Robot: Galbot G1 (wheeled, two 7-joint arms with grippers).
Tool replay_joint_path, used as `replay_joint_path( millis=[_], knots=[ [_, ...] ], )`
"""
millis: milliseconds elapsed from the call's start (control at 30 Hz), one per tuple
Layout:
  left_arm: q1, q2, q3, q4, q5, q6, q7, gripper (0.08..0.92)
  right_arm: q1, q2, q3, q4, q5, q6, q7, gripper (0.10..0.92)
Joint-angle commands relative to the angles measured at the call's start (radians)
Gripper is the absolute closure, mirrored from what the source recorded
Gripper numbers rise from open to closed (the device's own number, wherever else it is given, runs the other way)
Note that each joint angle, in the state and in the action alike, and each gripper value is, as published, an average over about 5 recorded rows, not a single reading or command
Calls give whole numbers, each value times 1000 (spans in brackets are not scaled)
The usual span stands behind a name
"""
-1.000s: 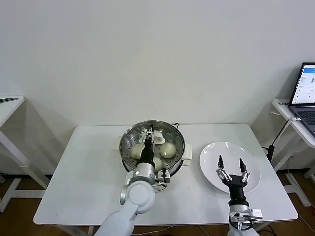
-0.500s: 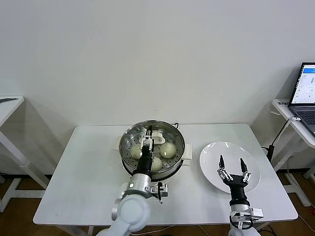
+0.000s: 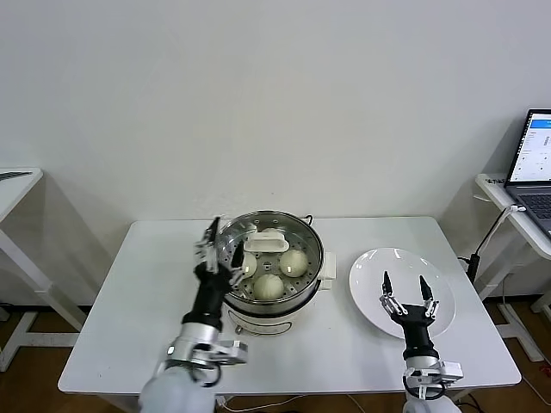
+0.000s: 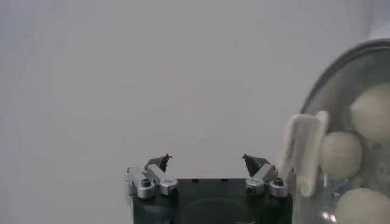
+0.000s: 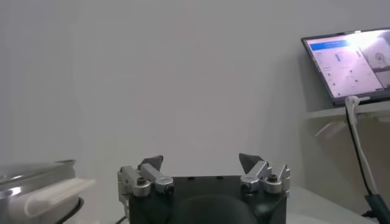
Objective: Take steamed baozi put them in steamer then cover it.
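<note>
**Lid's on the steamer, both grippers empty**

So the steamer sits around the middle of the white table, shiny steel pot on a cream base. The cover is on top of it, glass lid with the white handle in the centre, and it looks seated on the rim. Through the glass I can see three steamed baozi on the perforated tray; if there's a fourth, I can't make it out under the handle.

The left gripper is up at the left edge of the pot, fingers spread wide, nothing between them. From the head view I can't tell if it's brushing the rim or just beside it. The left wrist view shows its two fingertips well apart with only the plain wall behind them.

The right gripper hangs over the white plate, which sits to the right of the steamer, and it's also wide apart and holding nothing. There's a laptop on a side stand at far right.
</note>
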Motion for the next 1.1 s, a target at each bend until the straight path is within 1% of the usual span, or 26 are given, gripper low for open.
replay_joint_path(
  millis=[33,167,433,1100],
  knots=[
    [214,-90,-443,73,-787,-372,-71,177,-14,-9,5,133,-16,-130,5,203],
    [232,-98,-437,97,-785,-404,-47,177,-17,-11,4,164,-31,-143,8,203],
    [241,-130,-407,59,-768,-389,-43,177,-21,-23,-5,181,-30,-149,12,203],
    [261,-123,-401,41,-754,-391,-37,177,-54,-24,-5,224,-36,-170,9,203]
  ],
)
